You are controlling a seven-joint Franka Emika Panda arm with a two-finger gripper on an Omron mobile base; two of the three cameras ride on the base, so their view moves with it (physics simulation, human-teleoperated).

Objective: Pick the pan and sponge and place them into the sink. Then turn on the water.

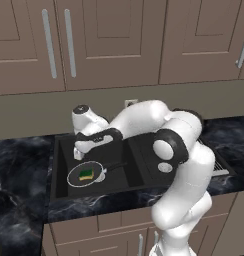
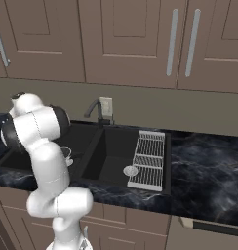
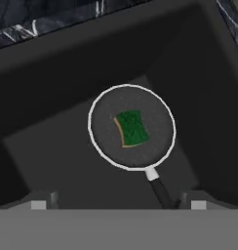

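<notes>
Behind pan (image 3: 132,127), faucet (image 2: 95,110)

small round frying pan (image 3: 132,128), dark inside with thin light rim, lay flat on the floor of the left bowl of the matte-black double sink (image 1: 61,172), black handle (image 3: 159,188) straight. green-topped yellow sponge (image 3: 131,128) rested inside the pan, near its middle.

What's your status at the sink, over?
Hand open, empty, above left basin. Pan in sink, sponge lying inside it. Faucet dry, nothing in the way.
</notes>
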